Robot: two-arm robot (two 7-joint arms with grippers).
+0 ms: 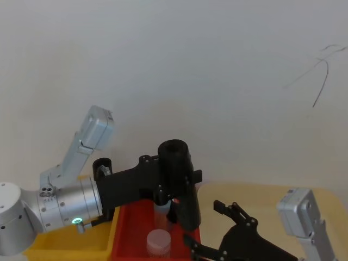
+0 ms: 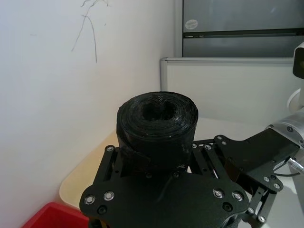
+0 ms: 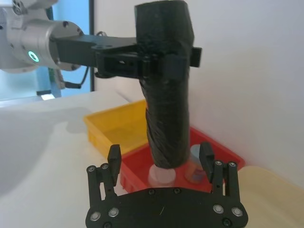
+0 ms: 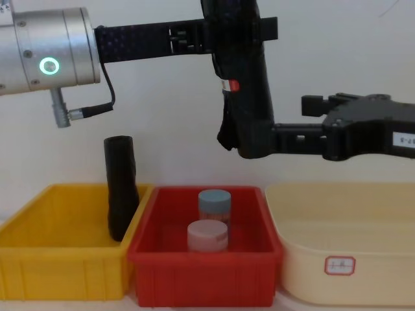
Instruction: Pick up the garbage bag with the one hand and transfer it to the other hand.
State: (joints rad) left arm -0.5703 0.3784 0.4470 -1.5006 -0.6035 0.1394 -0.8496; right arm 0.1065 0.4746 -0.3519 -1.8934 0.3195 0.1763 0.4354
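Garbage bag is up in the air, right over the red bin. It is a fat black roll and it stands almost straight up, tipped a little. A small red and white patch shows on one side of it. The left gripper, the one with the green ring, squeezes the top part of the roll from both sides and holds it up. The right gripper sits low by the bottom end of the roll. Its fingers are spread wide, one on each side, with a little gap to the bag.

Two small jars sit in the red bin under the bag. A thin black roll leans in the yellow bin to the left. A cream bin stands to the right.
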